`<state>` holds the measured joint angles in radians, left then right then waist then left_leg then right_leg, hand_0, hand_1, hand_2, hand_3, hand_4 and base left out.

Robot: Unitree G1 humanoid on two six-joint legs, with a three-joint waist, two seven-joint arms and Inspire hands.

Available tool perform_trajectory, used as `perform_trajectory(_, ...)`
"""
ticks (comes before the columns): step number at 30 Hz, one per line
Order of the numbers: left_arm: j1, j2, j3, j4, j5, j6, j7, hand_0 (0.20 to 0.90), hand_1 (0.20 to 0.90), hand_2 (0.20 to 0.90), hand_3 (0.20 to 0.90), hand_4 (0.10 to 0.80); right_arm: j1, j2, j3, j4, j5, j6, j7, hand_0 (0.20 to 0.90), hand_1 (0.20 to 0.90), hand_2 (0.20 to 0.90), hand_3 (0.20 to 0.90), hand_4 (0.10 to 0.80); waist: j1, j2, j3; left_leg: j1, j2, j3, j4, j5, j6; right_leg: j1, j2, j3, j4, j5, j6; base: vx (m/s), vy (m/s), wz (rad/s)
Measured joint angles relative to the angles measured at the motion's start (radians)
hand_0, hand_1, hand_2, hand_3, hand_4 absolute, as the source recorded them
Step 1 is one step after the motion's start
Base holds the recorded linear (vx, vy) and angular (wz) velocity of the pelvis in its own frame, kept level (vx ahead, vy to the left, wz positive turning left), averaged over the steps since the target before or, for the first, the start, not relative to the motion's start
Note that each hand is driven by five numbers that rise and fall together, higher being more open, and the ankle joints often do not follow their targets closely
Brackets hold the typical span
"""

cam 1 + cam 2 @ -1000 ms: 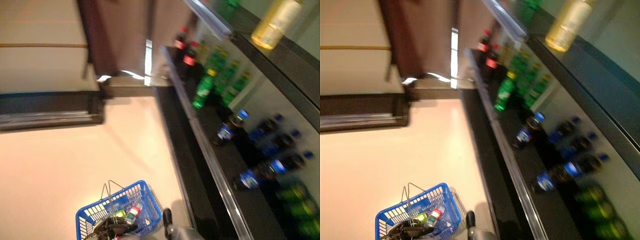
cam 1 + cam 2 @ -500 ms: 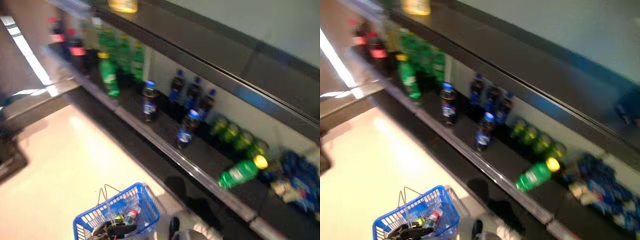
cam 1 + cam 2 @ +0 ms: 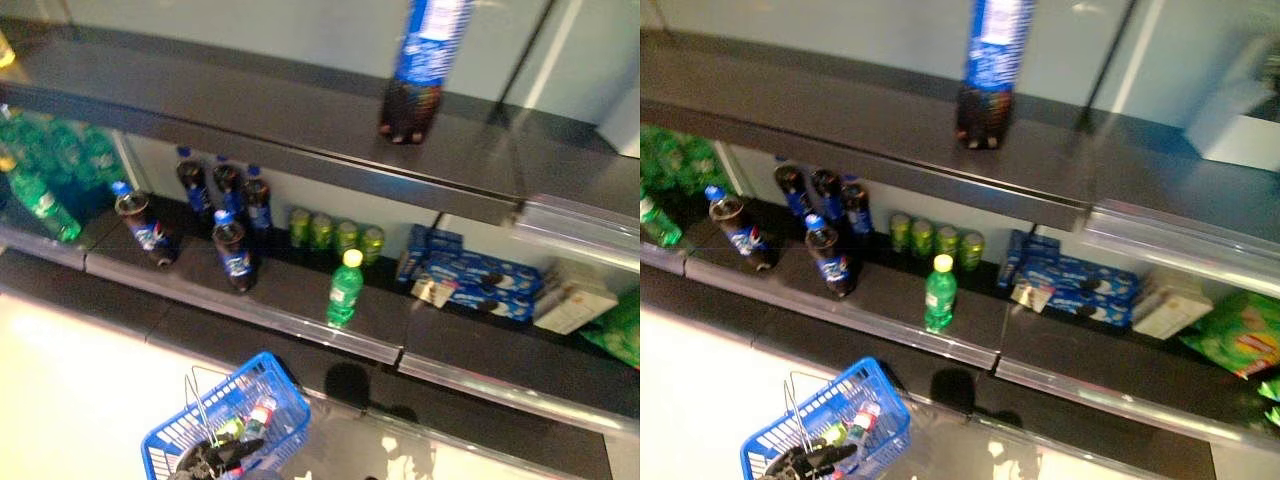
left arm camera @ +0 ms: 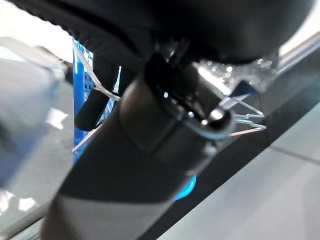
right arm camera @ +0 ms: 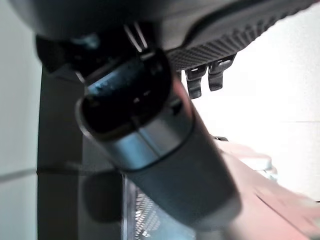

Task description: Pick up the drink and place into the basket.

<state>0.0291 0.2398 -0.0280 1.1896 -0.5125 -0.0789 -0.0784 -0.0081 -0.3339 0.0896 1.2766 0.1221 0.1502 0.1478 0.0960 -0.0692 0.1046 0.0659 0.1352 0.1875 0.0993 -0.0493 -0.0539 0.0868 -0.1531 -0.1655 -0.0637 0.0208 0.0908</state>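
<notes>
The left hand (image 3: 215, 460) is curled round the wire handle of the blue basket (image 3: 275, 395), carrying it low before the shelf so a drink can drop in; small bottles already lie inside. The green bottle (image 3: 344, 289), the likely drink, stands alone near the lower shelf's (image 3: 300, 322) front edge, untouched. The right hand (image 5: 202, 80) hangs idle, fingers relaxed, holding nothing.

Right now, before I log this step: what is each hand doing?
Left hand: shut on the basket handle.
Right hand: open, holding nothing.
</notes>
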Motion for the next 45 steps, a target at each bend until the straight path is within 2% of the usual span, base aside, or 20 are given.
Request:
perform_trajectory(1,-0.001,-0.019,-0.003,0.000,0.002,0.000,-0.002,0.300,0.300,0.300,0.200,0.100,0.002,-0.016,-0.004,0.001,0.000,0.005,-0.001,0.900,0.900,0.900,0.900,0.800,-0.009,0.024,-0.003,-0.002,0.000,0.000,-0.019,0.001,0.001,-0.007,0.011,0.001,0.008,0.000,0.001,-0.033,0.046,-0.08)
perform_trajectory(2,0.000,-0.033,-0.006,0.000,0.007,-0.001,-0.004,0.300,0.300,0.300,0.200,0.100,0.010,-0.025,-0.020,0.007,0.009,0.006,-0.008,0.900,0.900,0.900,0.900,0.800,-0.017,0.047,-0.007,0.004,0.007,-0.006,-0.049,0.001,-0.039,-0.004,0.021,0.002,0.015,0.003,0.006,-0.047,0.047,-0.04)
perform_trajectory(6,0.000,-0.012,-0.031,0.013,0.023,0.000,-0.004,0.300,0.300,0.300,0.200,0.100,0.065,0.017,-0.043,0.010,0.038,-0.006,-0.012,0.900,0.900,0.900,0.900,0.800,-0.047,0.020,-0.016,0.045,-0.025,-0.001,-0.129,0.042,-0.033,-0.002,-0.006,-0.007,0.014,0.006,0.019,-0.045,0.018,0.02)
perform_trajectory(10,0.002,-0.001,-0.030,0.021,0.026,0.000,-0.011,0.300,0.300,0.300,0.200,0.100,0.082,0.044,-0.046,0.011,0.038,-0.014,-0.011,0.900,0.900,0.900,0.900,0.800,-0.047,0.018,-0.014,0.065,-0.032,-0.002,-0.152,0.047,-0.030,0.015,-0.011,-0.015,0.003,0.011,0.030,-0.014,-0.002,0.03)
perform_trajectory(16,0.011,0.000,-0.022,0.039,0.025,-0.001,-0.018,0.300,0.300,0.300,0.200,0.100,0.076,0.042,-0.070,0.009,0.037,-0.033,-0.011,0.900,0.900,0.900,0.900,0.800,-0.045,0.030,-0.019,0.093,-0.029,0.004,-0.180,0.049,-0.034,0.035,-0.005,-0.020,-0.019,0.010,0.032,-0.033,-0.009,0.02)
perform_trajectory(36,0.028,0.019,0.004,0.050,0.027,-0.001,-0.019,0.300,0.300,0.300,0.200,0.100,0.080,0.042,-0.081,0.010,0.033,-0.030,-0.010,0.900,0.900,0.900,0.900,0.800,-0.040,0.025,-0.024,0.104,-0.029,0.005,-0.183,0.050,-0.035,0.047,-0.006,-0.022,-0.021,0.009,0.034,0.008,0.000,0.00)
perform_trajectory(41,0.004,0.024,-0.010,0.042,0.026,-0.017,-0.019,0.300,0.300,0.300,0.200,0.100,0.053,0.032,-0.060,0.010,0.038,-0.030,-0.011,0.900,0.900,0.900,0.900,0.800,-0.034,0.026,-0.025,0.019,-0.031,-0.004,-0.183,0.069,-0.034,-0.035,-0.008,-0.024,-0.016,0.023,0.031,-0.220,0.018,0.03)
perform_trajectory(43,-0.025,0.025,-0.041,0.035,0.016,-0.022,-0.014,0.300,0.300,0.300,0.200,0.100,0.018,0.021,-0.033,0.010,0.061,-0.030,-0.012,0.900,0.900,0.900,0.900,0.800,-0.033,0.033,-0.015,-0.038,-0.034,-0.006,-0.181,0.085,-0.031,-0.100,-0.009,-0.021,-0.006,0.035,0.030,-0.264,0.012,0.00)
perform_trajectory(45,-0.085,0.024,-0.070,0.019,0.012,-0.022,-0.012,0.300,0.300,0.300,0.200,0.100,-0.048,0.002,-0.017,0.009,0.079,-0.028,-0.013,0.900,0.900,0.900,0.900,0.800,-0.033,0.039,0.044,-0.093,-0.038,-0.006,-0.181,0.109,-0.027,-0.150,-0.013,-0.019,-0.008,0.060,0.027,-0.105,0.007,0.02)
